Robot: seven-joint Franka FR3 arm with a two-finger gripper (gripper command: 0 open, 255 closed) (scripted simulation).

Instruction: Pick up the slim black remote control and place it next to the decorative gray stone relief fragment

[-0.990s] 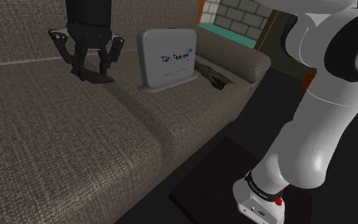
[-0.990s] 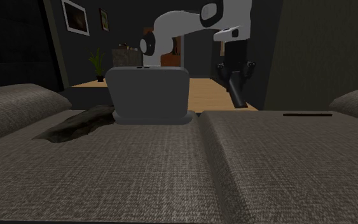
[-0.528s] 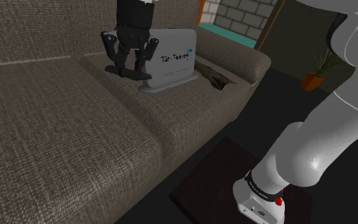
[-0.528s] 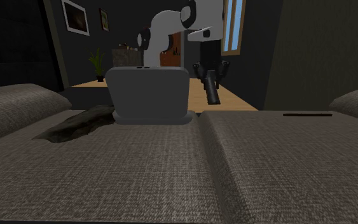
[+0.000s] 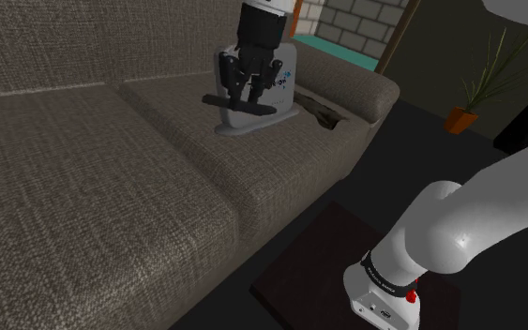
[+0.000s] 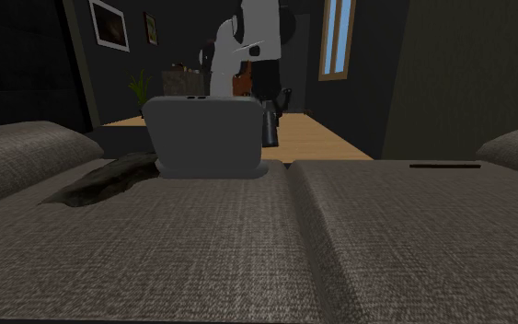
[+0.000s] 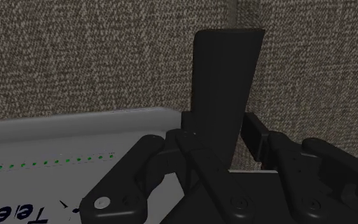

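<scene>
The sofa point(image 5: 112, 187), covered in coarse brown weave, is spanned by the white arm point(image 5: 459, 234), which rises from its stand and reaches across to the far seat cushion, the hand pointing steeply down. A white router point(image 6: 206, 138) stands on that cushion. The gripper point(image 5: 250, 94) hangs close in front of its lettered face, and whether they touch cannot be told. The dark, rough stone relief fragment point(image 5: 323, 112) lies flat on the cushion just beyond the router, by the sofa's armrest.

The slim black remote control point(image 7: 225, 76) is carried clear of the cushion, tilted down toward the sofa's back. The 2 fingers point(image 7: 260, 135) are clamped across its narrow width, and near its middle, with an end jutting out on each side.

The remote is judged light and stiff, with smooth faces that could slip. With both ends projecting, it may swivel in the grip if it is knocked, though the hold near the middle helps to steady it.
</scene>
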